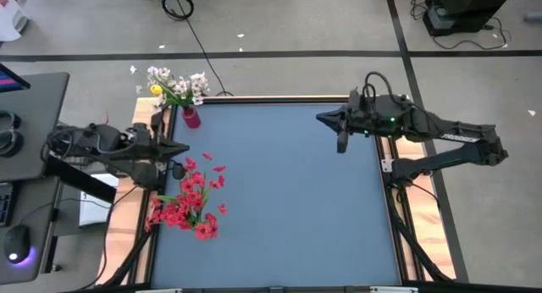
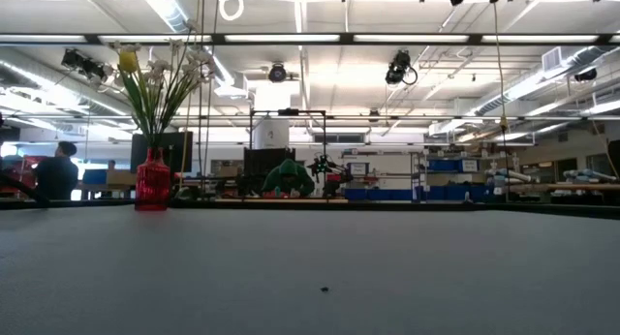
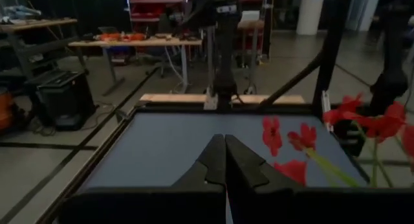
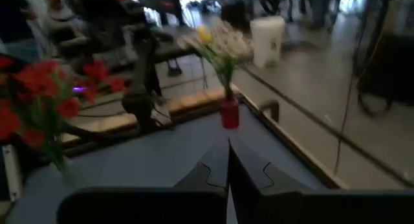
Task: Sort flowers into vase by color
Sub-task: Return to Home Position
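A small red vase [image 1: 190, 117] stands near the table's far left corner and holds white and yellow flowers [image 1: 175, 85]; the low view shows the same vase [image 2: 152, 180] and flowers [image 2: 160, 69]. A bunch of red flowers [image 1: 188, 200] sits near the table's left edge; its green stems [image 3: 330, 169] show, but what it rests on stays hidden. My left gripper [image 1: 184, 149] is shut and hovers at the left edge, between the vase and the red bunch. My right gripper [image 1: 322, 118] is shut, over the far right part of the table, pointing left.
The blue table top [image 1: 288, 200] has a wooden frame [image 1: 288, 98]. A desk with a keyboard and mouse [image 1: 17, 242] stands off the left side. A small dark speck [image 2: 324, 289] lies on the table. A person [image 2: 56, 172] sits far off in the room.
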